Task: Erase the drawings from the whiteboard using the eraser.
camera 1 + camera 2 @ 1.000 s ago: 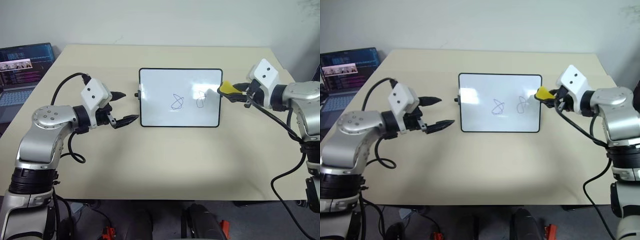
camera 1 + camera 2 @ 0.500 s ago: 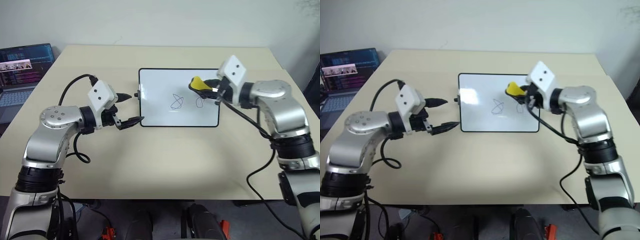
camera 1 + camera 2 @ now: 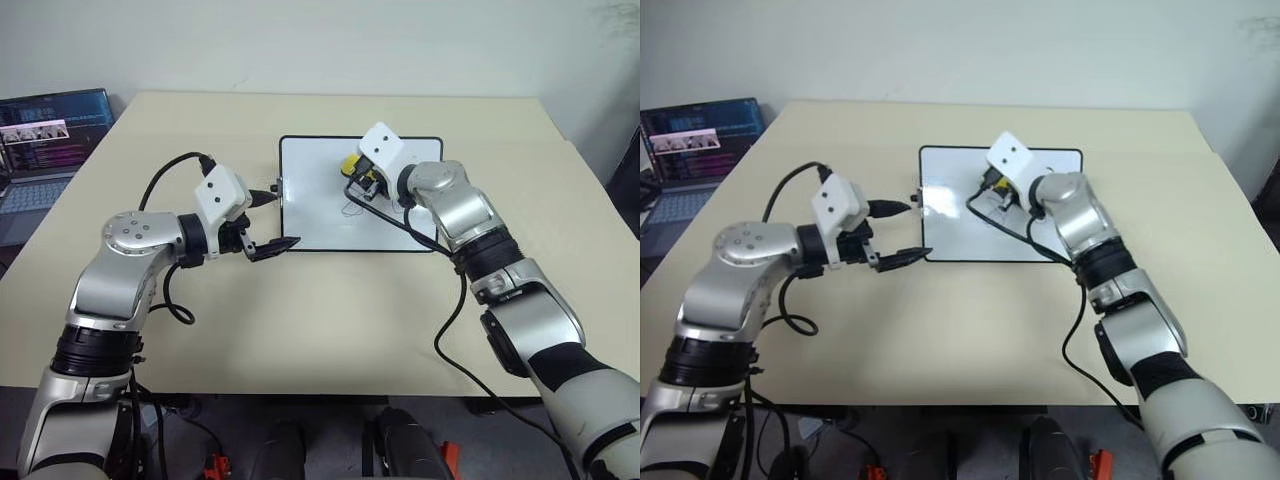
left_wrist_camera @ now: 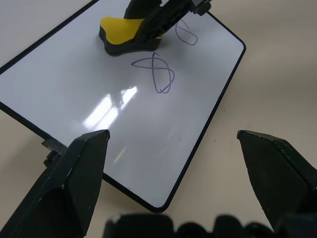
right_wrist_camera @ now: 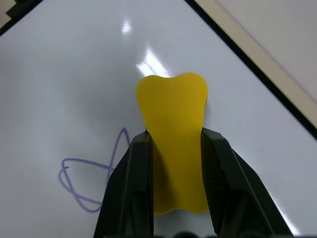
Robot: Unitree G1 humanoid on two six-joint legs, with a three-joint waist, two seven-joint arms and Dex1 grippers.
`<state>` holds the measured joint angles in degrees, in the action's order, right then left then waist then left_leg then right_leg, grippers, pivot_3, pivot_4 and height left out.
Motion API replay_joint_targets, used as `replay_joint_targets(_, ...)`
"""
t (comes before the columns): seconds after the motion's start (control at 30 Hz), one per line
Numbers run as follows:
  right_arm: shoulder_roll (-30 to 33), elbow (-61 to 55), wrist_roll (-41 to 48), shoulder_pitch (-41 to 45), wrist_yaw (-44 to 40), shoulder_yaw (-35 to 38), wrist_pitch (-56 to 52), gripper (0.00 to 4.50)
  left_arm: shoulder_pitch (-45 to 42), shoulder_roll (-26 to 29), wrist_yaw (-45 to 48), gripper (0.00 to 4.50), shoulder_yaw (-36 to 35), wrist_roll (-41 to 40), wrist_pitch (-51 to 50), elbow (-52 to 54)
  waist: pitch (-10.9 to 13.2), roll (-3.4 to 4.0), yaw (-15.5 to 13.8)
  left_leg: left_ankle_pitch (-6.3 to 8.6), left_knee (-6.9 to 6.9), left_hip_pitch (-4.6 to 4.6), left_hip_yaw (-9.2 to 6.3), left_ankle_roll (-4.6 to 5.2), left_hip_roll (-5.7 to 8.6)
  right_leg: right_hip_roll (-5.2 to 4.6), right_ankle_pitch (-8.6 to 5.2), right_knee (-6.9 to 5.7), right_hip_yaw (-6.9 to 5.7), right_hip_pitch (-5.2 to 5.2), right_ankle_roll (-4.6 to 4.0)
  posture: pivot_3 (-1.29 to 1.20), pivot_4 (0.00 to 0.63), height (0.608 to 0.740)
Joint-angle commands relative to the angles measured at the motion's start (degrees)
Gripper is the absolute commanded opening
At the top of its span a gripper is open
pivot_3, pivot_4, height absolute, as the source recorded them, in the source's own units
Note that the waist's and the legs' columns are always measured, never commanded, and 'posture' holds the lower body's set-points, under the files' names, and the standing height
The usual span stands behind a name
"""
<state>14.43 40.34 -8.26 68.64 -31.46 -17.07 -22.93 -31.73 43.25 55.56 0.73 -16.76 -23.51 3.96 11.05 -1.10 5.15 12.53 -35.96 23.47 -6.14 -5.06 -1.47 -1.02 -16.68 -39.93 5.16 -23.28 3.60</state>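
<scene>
My right gripper (image 5: pixel 173 163) is clamped on the eraser (image 5: pixel 173 144), one black finger (image 5: pixel 130 188) on each flank of the yellow block. The eraser sits over the whiteboard (image 3: pixel 310 215), above its middle section toward the far edge; in the left wrist view its dark underside appears to rest on the white surface, though I cannot confirm contact.

Two drawings show on the board. One blue looped scribble (image 4: pixel 158 74) lies just beside the eraser, on the side nearer me. A second scribble (image 4: pixel 187 34) is partly hidden behind my right gripper.

My left gripper (image 3: pixel 272 220) is at the board's left edge with its fingers spread apart and holding nothing. One fingertip (image 3: pixel 285 243) lies close to the near left corner; the other points at the small black knob (image 3: pixel 275 189) on the left frame.

The board lies flat on the beige table (image 3: pixel 300 320). A laptop (image 3: pixel 45 130), its screen lit, stands at the far left, well apart from the board.
</scene>
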Motion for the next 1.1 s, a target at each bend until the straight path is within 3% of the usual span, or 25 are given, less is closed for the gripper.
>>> replay_joint_targets(0.03,-0.02,3.86,-3.17,1.69,0.31,-1.53,0.47,0.97,0.59,0.85,-0.41,4.50,-2.04,-0.68,-0.10,2.62,0.00,0.00,0.01,0.00,0.00,-0.07,0.00,0.00,0.00,0.00,0.00,-0.02,0.00,0.06,0.00,0.00,0.150,0.740)
replay_joint_targets(0.33,-0.48,-1.44,-9.80,-7.00,-9.60,-11.87,-3.15,0.97,0.71,0.90,-0.52,4.50,-2.52,-0.59,-0.52,2.87,-0.20,-0.14,0.02,0.01,0.04,-1.13,0.01,0.02,-0.06,0.12,-0.06,0.04,0.09,1.11,0.06,0.00,0.150,0.740)
replay_joint_targets(0.57,-0.17,-5.65,-12.03,-11.09,-12.06,-14.23,-5.94,0.97,0.27,0.64,-0.42,4.50,-2.31,-0.48,-0.49,2.59,-0.22,-0.17,0.01,0.00,0.00,-1.78,0.02,0.03,-0.18,0.28,-0.15,0.02,0.20,1.65,0.25,0.00,0.150,0.740)
replay_joint_targets(1.1,-1.28,14.60,-10.34,3.92,5.94,-2.99,-1.21,0.97,0.14,0.46,-0.64,4.50,-2.07,-0.17,-0.44,2.76,-0.23,-0.20,-0.15,-0.20,-0.01,-1.72,0.03,0.32,-0.17,0.35,-0.17,0.25,0.38,1.70,-0.01,0.00,0.150,0.740)
